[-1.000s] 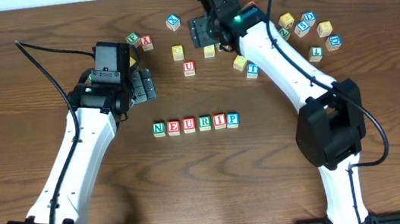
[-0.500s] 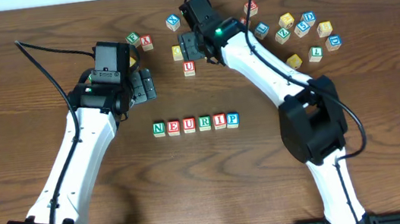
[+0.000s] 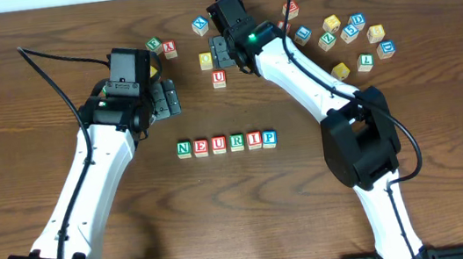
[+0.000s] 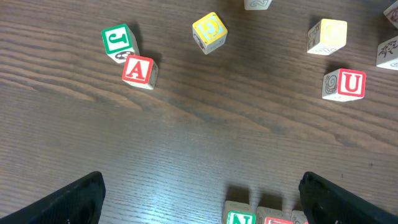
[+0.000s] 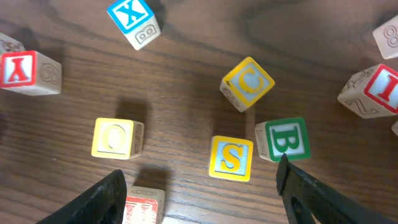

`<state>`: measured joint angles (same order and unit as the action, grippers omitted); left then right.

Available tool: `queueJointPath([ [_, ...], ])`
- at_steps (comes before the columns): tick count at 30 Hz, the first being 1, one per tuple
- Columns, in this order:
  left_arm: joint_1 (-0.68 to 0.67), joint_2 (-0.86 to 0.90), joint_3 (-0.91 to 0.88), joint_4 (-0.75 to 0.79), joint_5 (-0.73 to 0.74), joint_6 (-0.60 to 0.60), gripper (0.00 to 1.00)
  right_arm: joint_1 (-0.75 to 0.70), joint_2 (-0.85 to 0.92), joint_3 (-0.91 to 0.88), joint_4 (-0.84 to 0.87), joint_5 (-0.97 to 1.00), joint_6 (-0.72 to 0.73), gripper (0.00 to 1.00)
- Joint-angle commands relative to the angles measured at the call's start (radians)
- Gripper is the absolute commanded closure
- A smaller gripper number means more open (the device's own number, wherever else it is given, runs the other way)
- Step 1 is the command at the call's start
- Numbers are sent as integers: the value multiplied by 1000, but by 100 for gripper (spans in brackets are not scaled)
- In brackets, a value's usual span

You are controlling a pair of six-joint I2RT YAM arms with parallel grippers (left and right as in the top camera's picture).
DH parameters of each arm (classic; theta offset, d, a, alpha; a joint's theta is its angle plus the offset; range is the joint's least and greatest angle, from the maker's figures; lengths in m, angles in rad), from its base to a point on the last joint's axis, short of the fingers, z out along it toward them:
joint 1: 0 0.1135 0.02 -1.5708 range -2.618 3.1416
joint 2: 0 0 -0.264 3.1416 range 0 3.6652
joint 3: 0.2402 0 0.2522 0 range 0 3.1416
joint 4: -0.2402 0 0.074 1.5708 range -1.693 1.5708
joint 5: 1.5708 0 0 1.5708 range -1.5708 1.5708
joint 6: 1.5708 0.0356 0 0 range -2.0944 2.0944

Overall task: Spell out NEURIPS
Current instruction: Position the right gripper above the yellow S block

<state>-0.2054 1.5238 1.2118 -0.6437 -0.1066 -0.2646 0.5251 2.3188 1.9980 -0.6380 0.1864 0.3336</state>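
Note:
Six letter blocks stand in a row reading N E U R I P, from the N (image 3: 183,149) to the P (image 3: 269,138). A yellow block with an S (image 5: 231,157) lies flat on the table in the right wrist view, between and just ahead of my right gripper's (image 5: 200,180) open, empty jaws. In the overhead view the right gripper (image 3: 221,53) covers the S. My left gripper (image 4: 199,190) is open and empty, hovering above and to the left of the row's N end (image 4: 239,216); it also shows in the overhead view (image 3: 166,98).
Near the S lie a green B (image 5: 285,138), a yellow C (image 5: 247,83), a yellow O (image 5: 117,137), a blue X (image 5: 134,18) and a red U (image 3: 219,78). Green J (image 4: 118,40) and red A (image 4: 140,70) lie far left. Several loose blocks cluster at the back right (image 3: 352,31).
My right gripper has swung left across the loose blocks to hover by the O and U blocks. The left arm and the row have not moved.

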Motion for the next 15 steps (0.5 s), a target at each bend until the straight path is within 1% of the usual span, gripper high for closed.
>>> queueJointPath([
  [1, 2, -18, 30, -1, -2, 2, 2, -3, 1, 16, -9, 33, 34, 27],
  [12, 2, -18, 30, -1, -2, 2, 2, -2, 32, 16, -13, 32, 63, 28],
  [15, 2, -18, 30, -1, -2, 2, 2, -2, 33, 16, -14, 33, 68, 30],
])
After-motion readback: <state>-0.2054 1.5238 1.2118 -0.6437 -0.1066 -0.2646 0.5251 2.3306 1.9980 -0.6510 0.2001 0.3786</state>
